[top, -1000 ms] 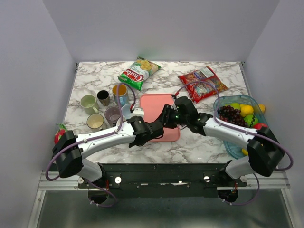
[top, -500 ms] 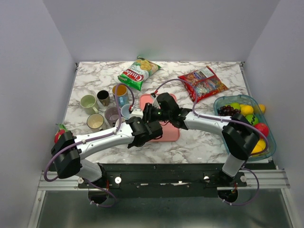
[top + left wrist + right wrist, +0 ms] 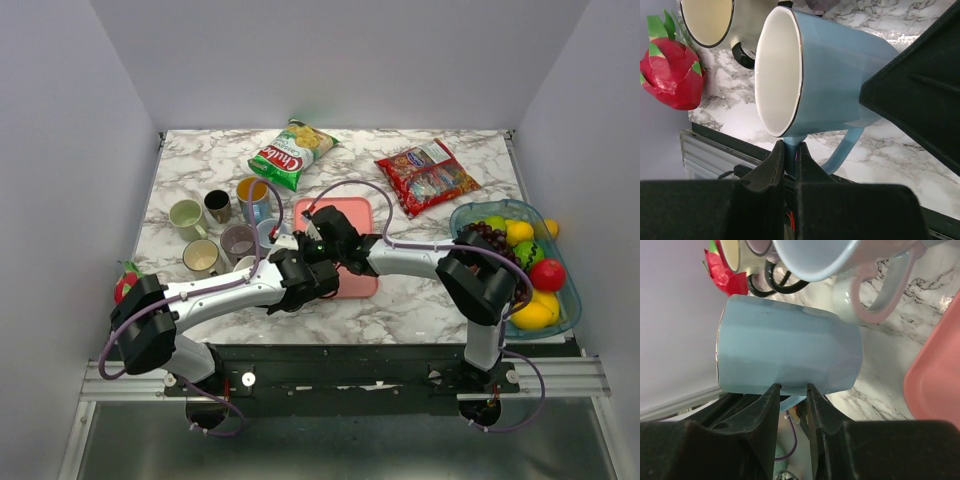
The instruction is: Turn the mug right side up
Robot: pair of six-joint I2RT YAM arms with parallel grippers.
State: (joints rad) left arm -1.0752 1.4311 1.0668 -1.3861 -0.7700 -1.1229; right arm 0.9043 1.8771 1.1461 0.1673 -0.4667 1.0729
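Your right tool (image 3: 793,387) has swung in from the right and now sits against the light blue enamel mug (image 3: 830,85). Its fingers are narrowing, but I cannot tell if they grip yet. Your left tool (image 3: 789,147) pinches the mug's handle. The mug lies on its side above the marble worktop (image 3: 420,300), so it looks about half turned.

Top view: tray (image 3: 358,283) at centre of table (image 3: 200,160), chip bag (image 3: 292,152) behind it at upper centre, snack packet (image 3: 428,177) upper right, bowl (image 3: 462,212) with fruit in it at the right edge. Cluster of cups (image 3: 202,257) sits left of the tray, dragon fruit (image 3: 125,283) at lower left beyond them. Mug (image 3: 830,80) lies sideways off the surface, apparently at the tray's left edge; the arms (image 3: 225,290) hide it from above.
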